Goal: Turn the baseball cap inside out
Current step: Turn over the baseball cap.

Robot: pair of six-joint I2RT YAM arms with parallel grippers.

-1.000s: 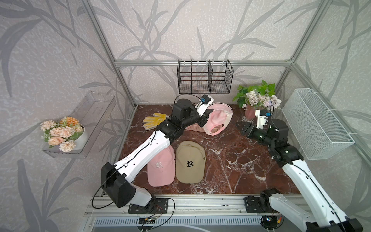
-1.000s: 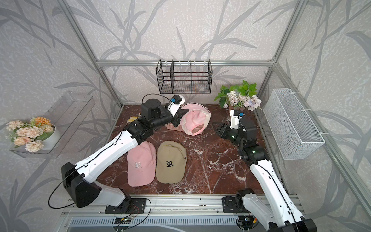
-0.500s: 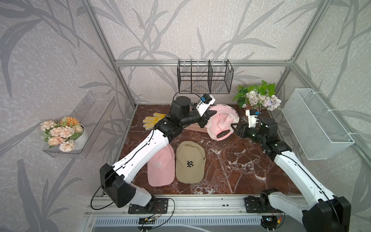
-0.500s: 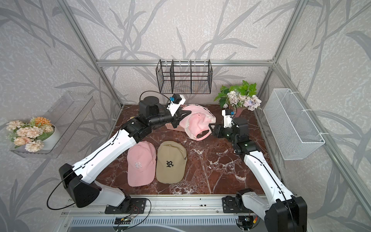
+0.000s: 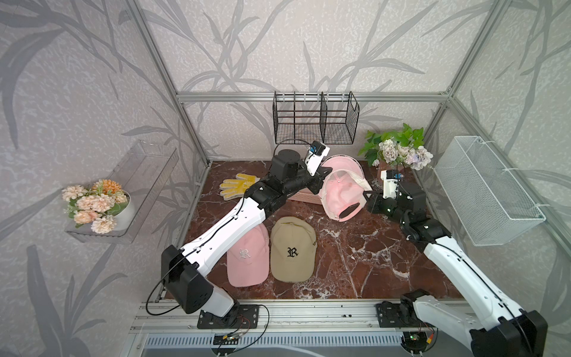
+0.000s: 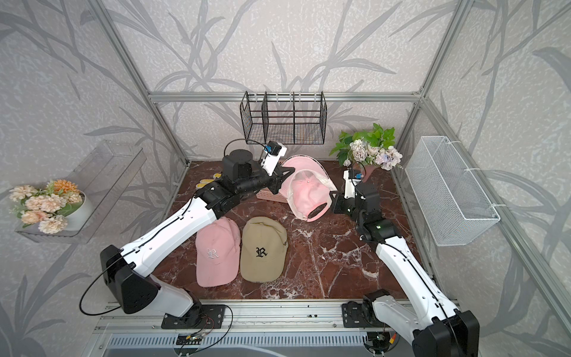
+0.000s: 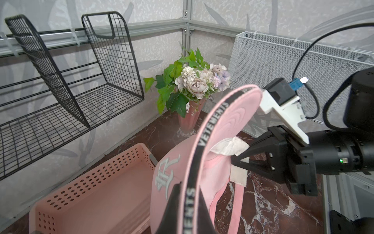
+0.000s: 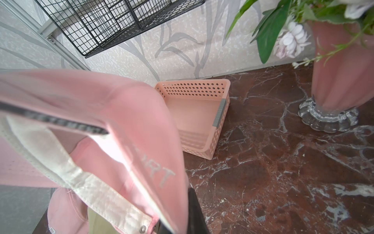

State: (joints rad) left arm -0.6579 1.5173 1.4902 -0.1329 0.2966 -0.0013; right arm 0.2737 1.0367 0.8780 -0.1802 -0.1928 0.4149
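Closing on the rim, the right pincer [image 5: 366, 196] has just gone from wide to clamped, after its arm swung in from beside the flower vase [image 5: 390, 173]. Its tips now pinch the white sweatband edge of the pink baseball cap [image 5: 340, 193] (the left wrist view shows them meeting right at that lining). The left pincer [image 5: 323, 179] stays shut on the brim, so the cap hangs between the two, off the bench [image 5: 355, 256], just in front of the pink basket [image 7: 97, 194], with its opening turned up toward the top views.

By my reading, that second hold is what the job needed. The crown still looks right way out, its logo on the outer face, and it can now be worked through the opening.

The left arm stretches long and diagonal to the rear of the bench, over the pink cap [image 5: 247, 258] lying beside the beige cap [image 5: 292, 250]. The right arm is bent at the elbow, its forearm reaching inward toward the left one.
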